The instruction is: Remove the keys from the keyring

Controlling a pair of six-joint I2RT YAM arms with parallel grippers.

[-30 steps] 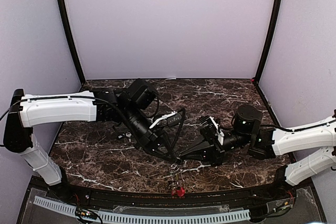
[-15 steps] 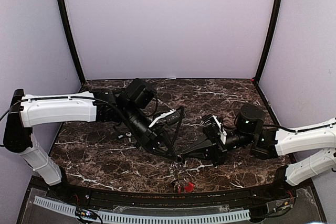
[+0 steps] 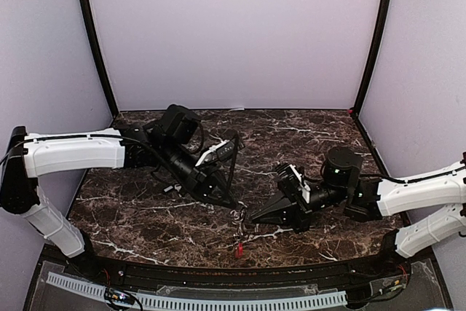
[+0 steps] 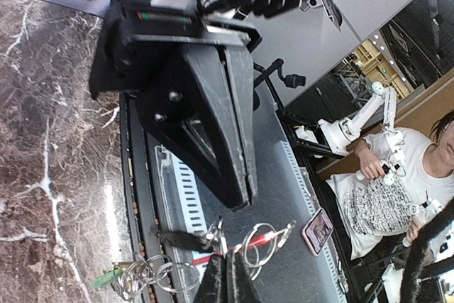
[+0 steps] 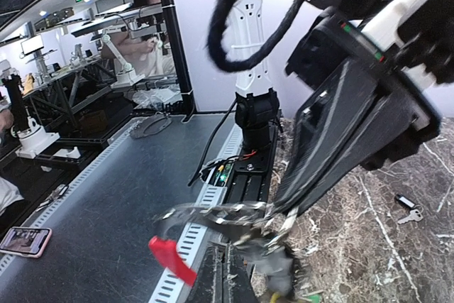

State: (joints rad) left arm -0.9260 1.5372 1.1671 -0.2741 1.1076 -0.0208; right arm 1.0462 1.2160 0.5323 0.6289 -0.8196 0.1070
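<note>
My left gripper [image 3: 234, 206] is shut on the keyring [image 3: 237, 216], a bunch of linked silver rings held well above the marble near the front edge. In the left wrist view my fingertips [image 4: 225, 274] pinch a ring [image 4: 259, 243] crossed by a red segment [image 4: 237, 248]; more rings [image 4: 150, 274] and a green-headed key [image 4: 106, 275] hang at the left. A red key [image 3: 239, 250] dangles lowest and shows blurred in the right wrist view [image 5: 170, 257]. My right gripper [image 3: 253, 217] is shut, its tip right beside the bunch [image 5: 234, 216]. No key shows between its jaws.
A loose small key with a dark head [image 5: 407, 212] lies on the marble table [image 3: 306, 143], also seen left of the left arm [image 3: 169, 189]. The table's black front rail [image 3: 218, 271] runs just below the hanging keys in the top view. Purple walls enclose three sides.
My left arm has drawn back left and away from the right gripper, taking the key bunch with it. The red key has swung left. The right gripper has shifted slightly left.
</note>
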